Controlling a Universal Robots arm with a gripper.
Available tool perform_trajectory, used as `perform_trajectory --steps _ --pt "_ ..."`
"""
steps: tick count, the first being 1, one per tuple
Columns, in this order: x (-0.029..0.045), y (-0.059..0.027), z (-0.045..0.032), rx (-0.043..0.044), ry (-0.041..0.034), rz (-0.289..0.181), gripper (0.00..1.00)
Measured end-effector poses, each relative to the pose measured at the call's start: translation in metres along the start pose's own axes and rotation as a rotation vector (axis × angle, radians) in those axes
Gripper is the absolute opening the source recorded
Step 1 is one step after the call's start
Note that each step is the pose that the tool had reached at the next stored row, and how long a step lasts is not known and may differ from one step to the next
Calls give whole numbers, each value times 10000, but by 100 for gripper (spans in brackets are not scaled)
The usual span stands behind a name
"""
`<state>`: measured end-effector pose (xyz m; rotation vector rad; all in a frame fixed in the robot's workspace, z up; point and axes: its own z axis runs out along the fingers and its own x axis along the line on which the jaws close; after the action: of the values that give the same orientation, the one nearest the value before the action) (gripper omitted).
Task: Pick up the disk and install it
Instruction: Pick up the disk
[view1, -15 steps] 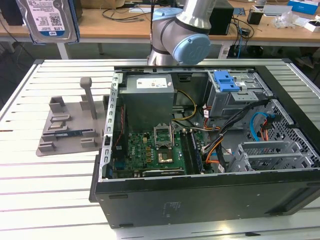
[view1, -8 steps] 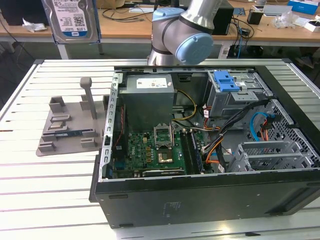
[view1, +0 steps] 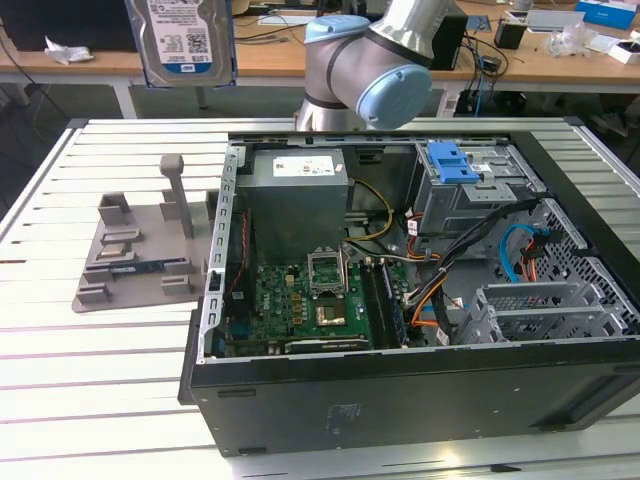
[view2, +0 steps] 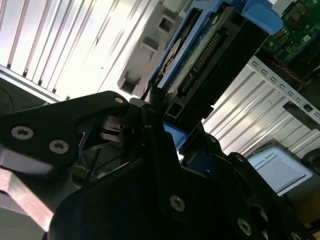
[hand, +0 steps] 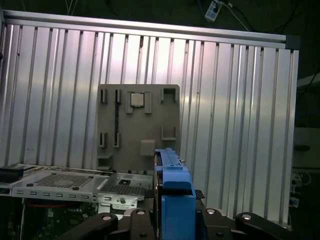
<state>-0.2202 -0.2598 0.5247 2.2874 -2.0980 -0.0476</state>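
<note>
A grey fixture plate (view1: 135, 255) is laid on the slatted table (view1: 100, 400) just beside the open computer case (view1: 400, 400), on the exterior view's left of it. The disk (view1: 180, 40) is held raised on that same side, higher than the case. In the first wrist view, its blue-framed edge is pinched between the jaws of the gripper (hand: 172, 210).
</note>
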Motion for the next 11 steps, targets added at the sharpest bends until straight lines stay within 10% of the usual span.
perform_trajectory --steps 11 --pt "65 -693 -33 -85 -8 0 37"
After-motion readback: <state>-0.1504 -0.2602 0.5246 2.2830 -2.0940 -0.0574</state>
